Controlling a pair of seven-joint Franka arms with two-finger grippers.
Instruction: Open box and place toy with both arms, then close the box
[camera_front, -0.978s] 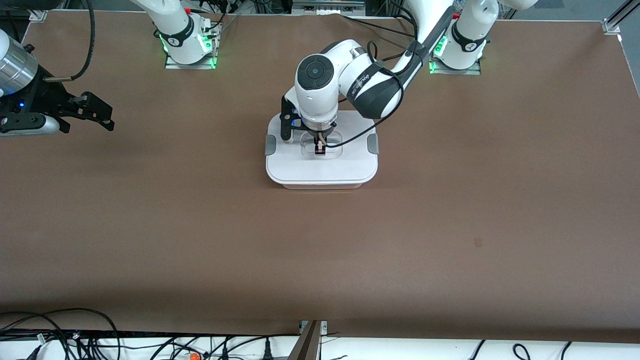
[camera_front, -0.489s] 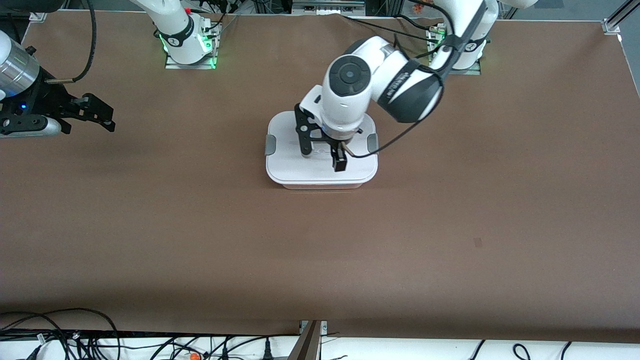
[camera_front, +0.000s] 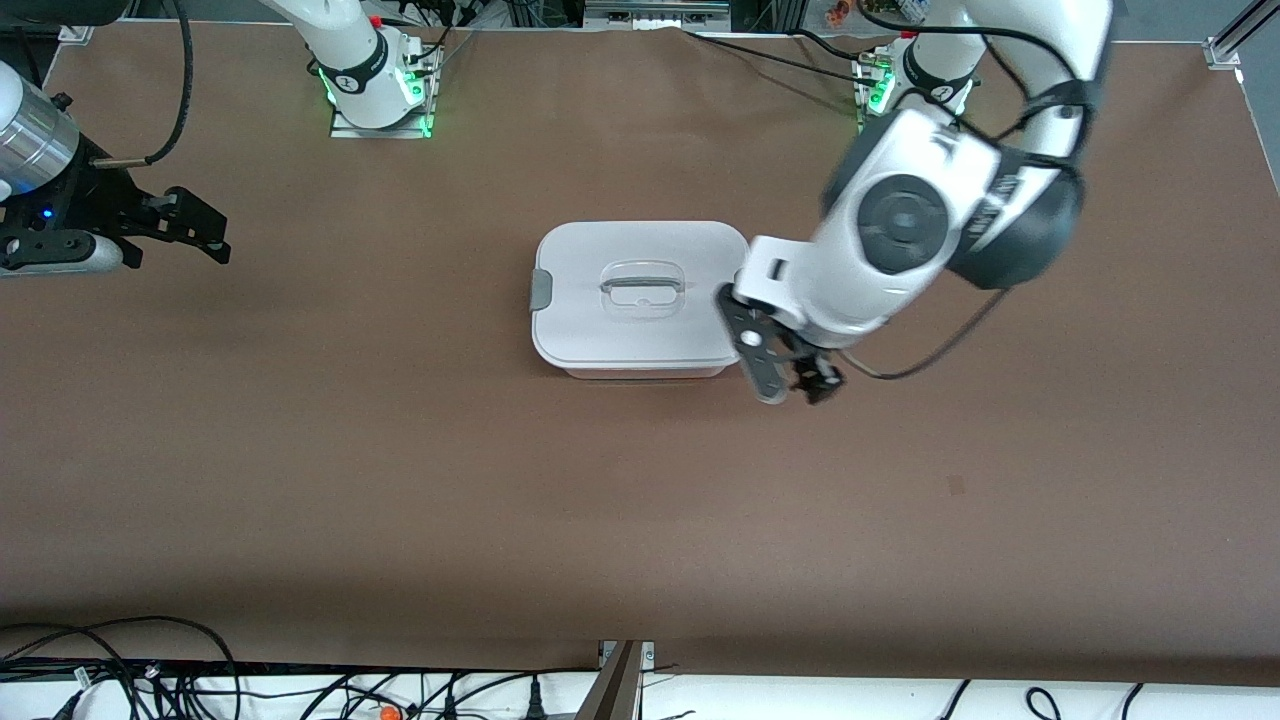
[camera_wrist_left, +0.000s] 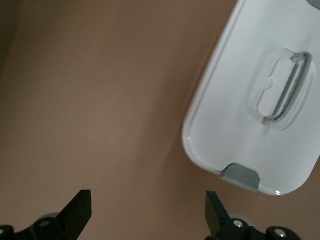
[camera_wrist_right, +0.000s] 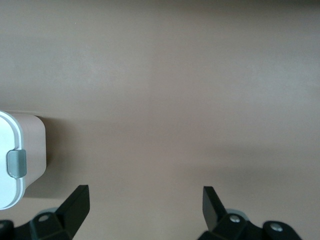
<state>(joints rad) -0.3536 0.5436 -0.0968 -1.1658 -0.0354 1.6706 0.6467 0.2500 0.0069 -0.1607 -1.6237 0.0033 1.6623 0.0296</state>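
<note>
Front view shows the left gripper (camera_front: 795, 388) has let go of the handle (camera_front: 642, 283) and swung aside, jaws released; the box (camera_front: 640, 298) sits closed mid-tabletop, task apparently finished. Right gripper (camera_front: 190, 232) waits, jaws released.

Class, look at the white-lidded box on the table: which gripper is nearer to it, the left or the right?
Left. The left gripper hangs open just beside the box, at its corner toward the left arm's end. The right gripper waits open at the right arm's end of the table, well away.
</note>
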